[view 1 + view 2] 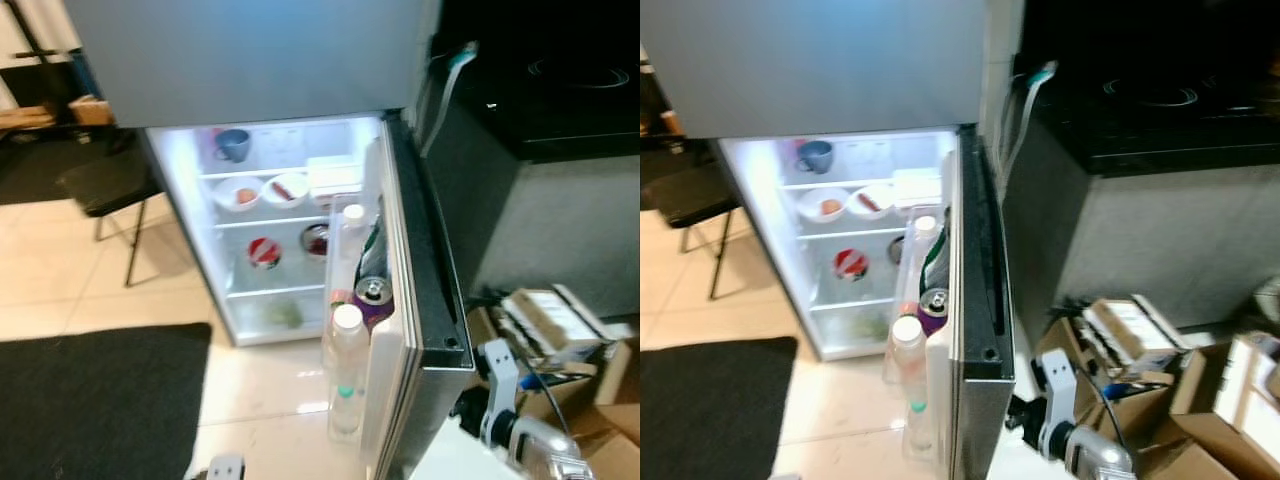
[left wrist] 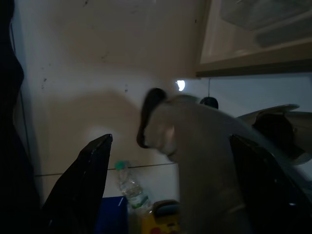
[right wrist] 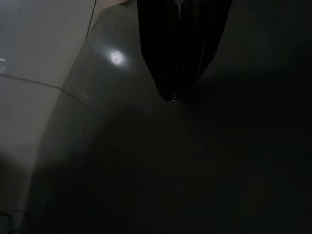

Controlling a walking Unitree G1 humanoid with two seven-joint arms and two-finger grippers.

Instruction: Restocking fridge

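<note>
Head cam, left to right. Black mat (image 1: 95,400) on the tile floor, lower left of frame. Dark chair (image 1: 110,190) at mid left, beside the fridge (image 1: 260,60).

Fridge fills top centre: upper door shut, lower compartment open and lit. Blue mug (image 1: 233,145) on the top shelf. Next shelf down: two white bowls (image 1: 262,192) side by side, a white box (image 1: 333,178) just to their right. Below that, a red-and-white tub (image 1: 263,252) and a dark bowl (image 1: 316,240). Something pale green on the bottom shelf, too blurred to name.

Fridge door (image 1: 415,330) swung open, edge-on toward me, centre frame. Door rack holds a clear bottle with white cap (image 1: 346,370) at the near end, a purple can (image 1: 373,297) just behind it, a dark green pouch (image 1: 371,250) and another white-capped bottle (image 1: 353,225) further back.

Right of the door: grey desk (image 1: 570,230) with a black cooktop (image 1: 560,80), upper right. Cardboard boxes (image 1: 1220,410) on the floor, lower right.

My right arm (image 1: 510,410) sits low at lower right, next to the door's outer face. Right claw (image 3: 178,95): fingers pressed together, holding nothing, against a dark surface.

Left claw (image 2: 170,195): fingers (image 2: 85,180) spread wide, holding nothing. A small water bottle (image 2: 131,190) lies beyond them, near a blue item and a yellow one. View is dim.
</note>
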